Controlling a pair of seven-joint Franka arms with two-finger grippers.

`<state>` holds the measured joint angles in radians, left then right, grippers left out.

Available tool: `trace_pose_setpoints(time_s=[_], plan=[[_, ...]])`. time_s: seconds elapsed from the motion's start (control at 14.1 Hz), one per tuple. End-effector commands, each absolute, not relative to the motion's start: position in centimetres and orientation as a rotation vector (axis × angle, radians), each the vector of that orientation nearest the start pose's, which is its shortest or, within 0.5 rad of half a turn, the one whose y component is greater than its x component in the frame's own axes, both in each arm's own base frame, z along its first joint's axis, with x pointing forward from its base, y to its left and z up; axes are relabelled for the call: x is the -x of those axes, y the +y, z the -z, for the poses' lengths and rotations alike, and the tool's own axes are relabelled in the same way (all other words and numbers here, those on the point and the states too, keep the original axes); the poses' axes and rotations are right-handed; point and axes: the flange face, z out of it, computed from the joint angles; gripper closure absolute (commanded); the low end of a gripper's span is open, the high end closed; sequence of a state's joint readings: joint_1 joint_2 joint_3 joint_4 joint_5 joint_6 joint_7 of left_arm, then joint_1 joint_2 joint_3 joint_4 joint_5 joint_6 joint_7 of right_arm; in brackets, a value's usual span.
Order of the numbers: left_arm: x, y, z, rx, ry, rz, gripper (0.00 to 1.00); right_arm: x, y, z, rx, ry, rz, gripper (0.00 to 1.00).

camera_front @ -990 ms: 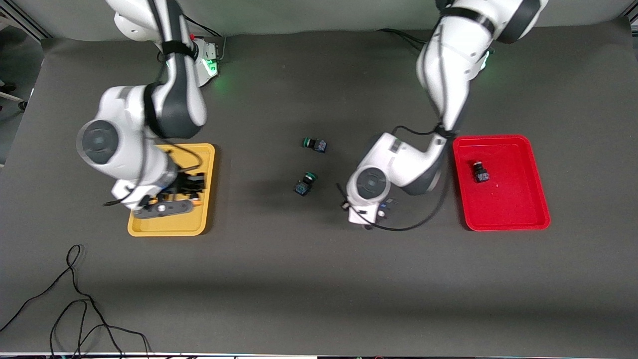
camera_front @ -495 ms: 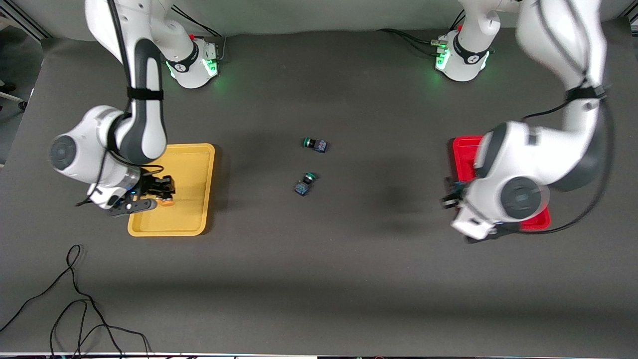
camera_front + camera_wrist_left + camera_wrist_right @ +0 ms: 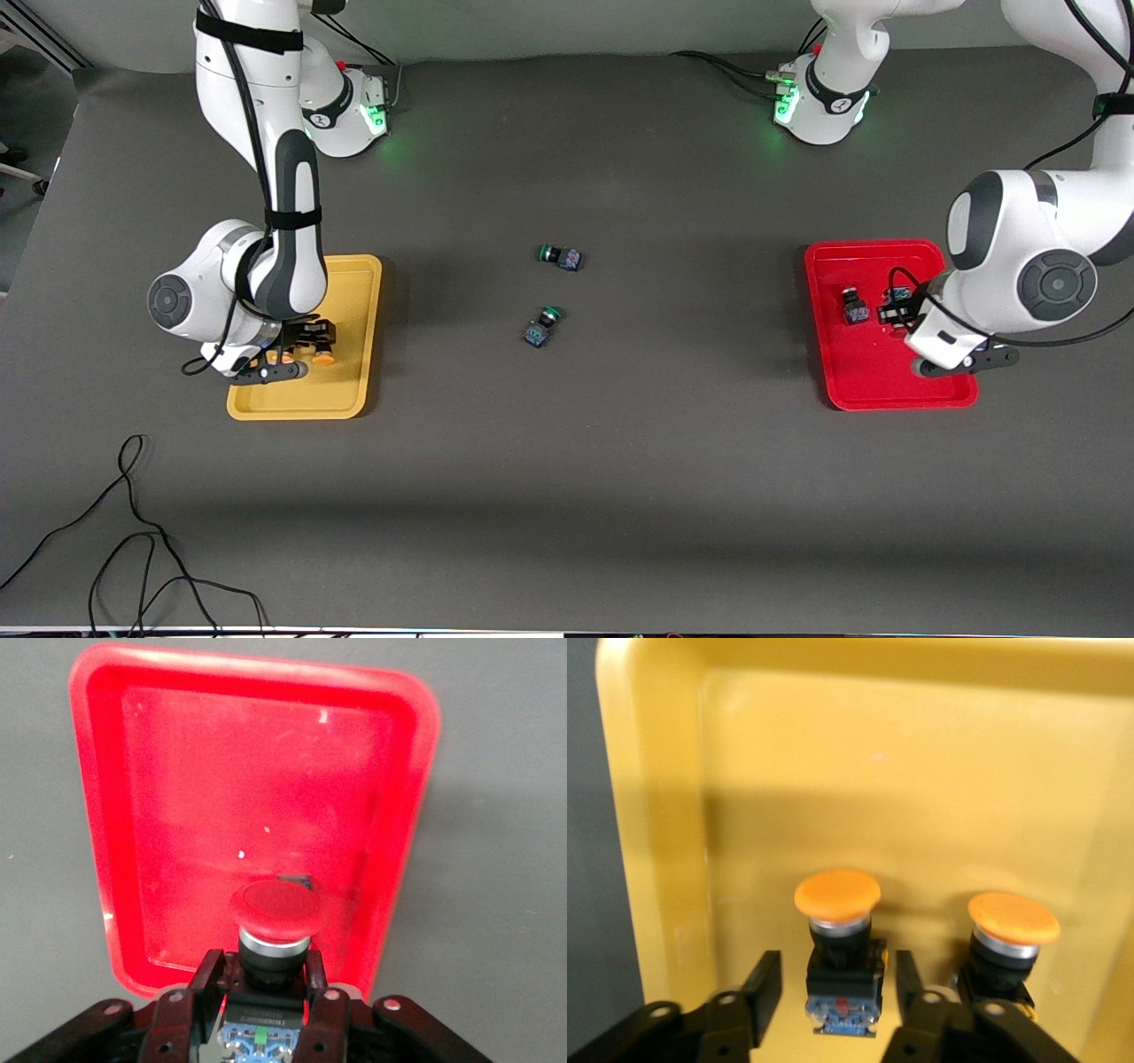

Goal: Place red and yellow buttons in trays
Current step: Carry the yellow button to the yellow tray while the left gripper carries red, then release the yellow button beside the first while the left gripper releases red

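My left gripper point(image 3: 263, 970) is shut on a red button point(image 3: 275, 908) and holds it over the red tray point(image 3: 221, 771), which lies at the left arm's end point(image 3: 886, 381). In the front view this gripper point(image 3: 897, 312) is beside a second red button point(image 3: 855, 307) lying in that tray. My right gripper point(image 3: 837, 983) is open, low in the yellow tray point(image 3: 833, 771), its fingers apart on either side of a yellow button point(image 3: 837, 895). A second yellow button point(image 3: 1013, 920) stands beside it. In the front view, the right gripper point(image 3: 297, 347) is over the yellow tray point(image 3: 354, 292).
Two green-capped buttons lie on the dark table mat in the middle, one point(image 3: 560, 257) farther from the front camera than the other point(image 3: 542, 326). A loose black cable point(image 3: 133, 532) lies near the front edge at the right arm's end.
My left arm has swung from the middle of the table to over the red tray, carrying the red button. My right gripper has shifted within the yellow tray; two yellow buttons now show there.
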<state>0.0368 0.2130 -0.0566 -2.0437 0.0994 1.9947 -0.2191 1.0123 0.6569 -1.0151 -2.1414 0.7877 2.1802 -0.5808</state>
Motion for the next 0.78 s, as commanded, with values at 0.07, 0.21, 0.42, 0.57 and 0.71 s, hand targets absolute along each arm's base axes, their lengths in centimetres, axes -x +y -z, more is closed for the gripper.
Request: trace_pose_setpoints(time_s=[0.07,0.21,0.42,0.57,0.71], plan=[[-51.0,0.7,-26.1,3.041,-0.146,-0.215,1.00,-56.5,3.0,-25.2,3.013,-0.024,-0.194,0.00],[-49.7,2.1,-24.5,3.031,-0.137,-0.181,1.00,-58.9,3.7,-29.9,3.038,-0.024,-0.243,0.00],[-48.7,5.1,-24.0,3.038,-0.092,-0.176,1.00,-61.2,5.9,-37.5,3.054,0.017,-0.312,0.00],[-48.6,5.3,-23.0,3.047,-0.073,-0.163,1.00,-61.7,6.8,-42.1,3.062,0.020,-0.314,0.00],[-48.9,5.3,-23.7,3.044,-0.071,-0.154,0.01,-61.7,6.9,-45.5,3.065,0.040,-0.300,0.00]])
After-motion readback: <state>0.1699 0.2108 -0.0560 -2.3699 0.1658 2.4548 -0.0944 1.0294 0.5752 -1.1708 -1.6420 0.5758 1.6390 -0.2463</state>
